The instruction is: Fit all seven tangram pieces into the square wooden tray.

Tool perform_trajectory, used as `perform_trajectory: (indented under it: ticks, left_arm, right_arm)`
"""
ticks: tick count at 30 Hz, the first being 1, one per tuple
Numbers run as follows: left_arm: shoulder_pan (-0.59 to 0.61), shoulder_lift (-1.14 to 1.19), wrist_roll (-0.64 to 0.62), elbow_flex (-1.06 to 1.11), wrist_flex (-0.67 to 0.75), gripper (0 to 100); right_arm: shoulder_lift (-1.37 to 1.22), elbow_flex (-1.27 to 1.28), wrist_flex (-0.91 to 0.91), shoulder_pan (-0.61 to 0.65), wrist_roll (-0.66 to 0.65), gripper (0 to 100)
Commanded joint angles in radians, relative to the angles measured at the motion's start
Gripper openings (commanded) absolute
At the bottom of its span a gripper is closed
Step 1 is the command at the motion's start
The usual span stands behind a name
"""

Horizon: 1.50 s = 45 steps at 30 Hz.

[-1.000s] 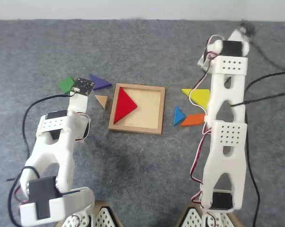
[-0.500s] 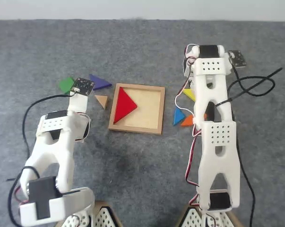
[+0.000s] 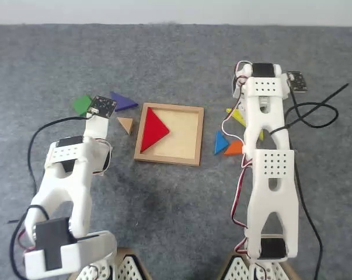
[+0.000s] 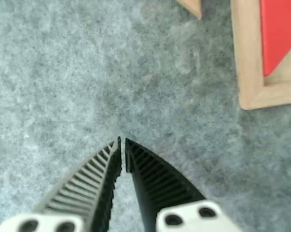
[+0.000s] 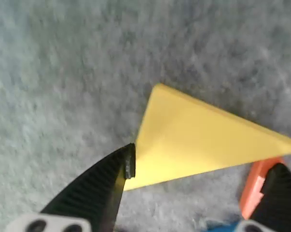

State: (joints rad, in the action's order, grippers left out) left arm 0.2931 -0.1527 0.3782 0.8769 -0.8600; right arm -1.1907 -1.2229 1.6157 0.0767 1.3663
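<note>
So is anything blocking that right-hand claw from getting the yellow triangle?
The orange piece might be. The right end effector is open, and the yellow triangle lies between its fingers with the end of the orange piece also in the gap. The orange piece lies close beside one finger, so it might get nudged.

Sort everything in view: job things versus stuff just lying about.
Job: tray, red triangle, yellow triangle, blue triangle, orange piece, tan triangle, purple triangle, green piece.
Lying about: grey mat, cables.
</note>
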Motion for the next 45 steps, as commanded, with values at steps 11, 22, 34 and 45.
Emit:
perform_trajectory:
  ticks: [11, 22, 34, 45]
  left_arm:
    - [0.005, -0.051, 0.009, -0.001, 0.017, 1]
    - [0.005, -0.051, 0.012, -0.001, 0.017, 1]
    - [0.005, -0.051, 0.012, -0.001, 0.017, 1]
    - [0.006, -0.051, 0.012, -0.001, 0.017, 1]
  right_arm:
    - [-0.062, -0.018, -0.228, -0.094, -0.69, 15.8]
    - [-0.047, -0.209, -0.197, -0.091, -1.191, 18.0]
    - [-0.058, -0.206, -0.232, -0.015, -0.948, 48.6]
    - [-0.058, 0.015, -0.481, -0.048, -1.03, 43.3]
